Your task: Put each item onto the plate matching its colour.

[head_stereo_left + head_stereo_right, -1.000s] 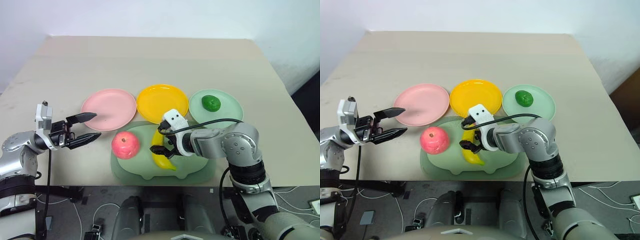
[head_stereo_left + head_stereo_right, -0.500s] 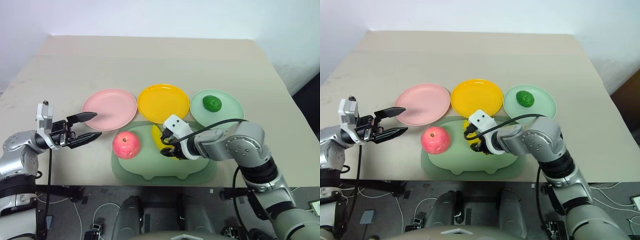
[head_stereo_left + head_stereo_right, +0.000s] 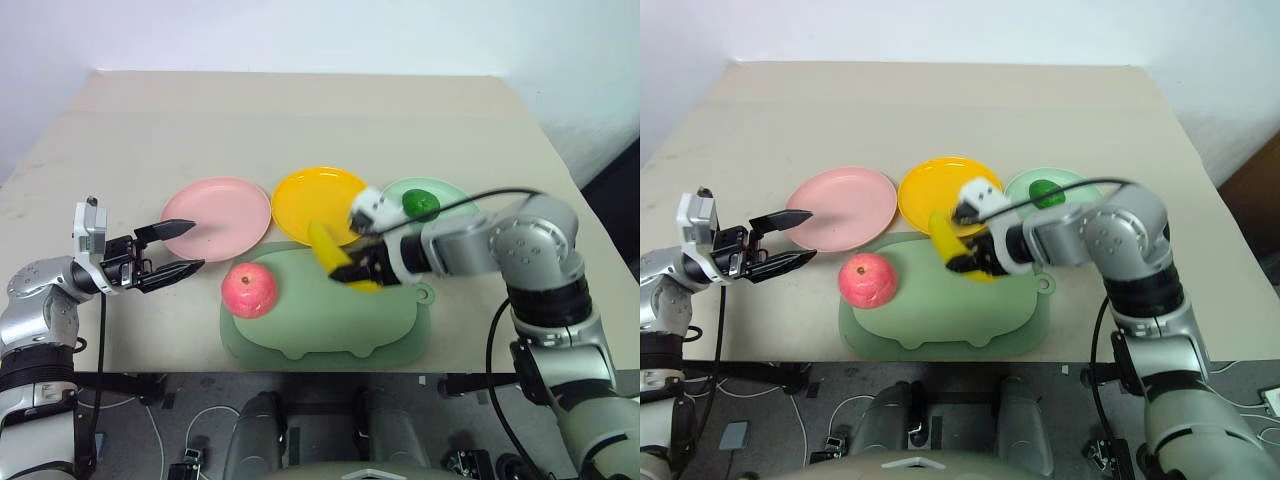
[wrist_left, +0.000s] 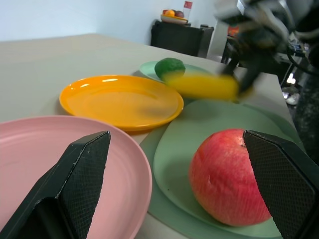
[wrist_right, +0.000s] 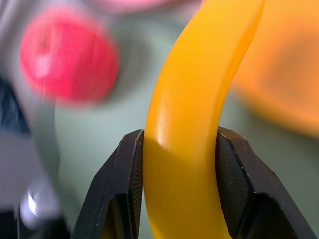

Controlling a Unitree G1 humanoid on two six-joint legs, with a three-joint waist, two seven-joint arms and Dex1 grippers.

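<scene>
Board (image 3: 330,320) under right gripper (image 3: 362,266). Yellow plate (image 3: 320,205) just beyond it. Apple (image 3: 249,290) on board beside spread-fingered empty left gripper (image 3: 180,251). Right gripper clamps banana (image 3: 335,254), lifted off board.

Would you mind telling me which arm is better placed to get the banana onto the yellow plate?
The right. Its gripper is already shut on the banana, beside the yellow plate. The left gripper hangs open, off by the pink plate.
</scene>
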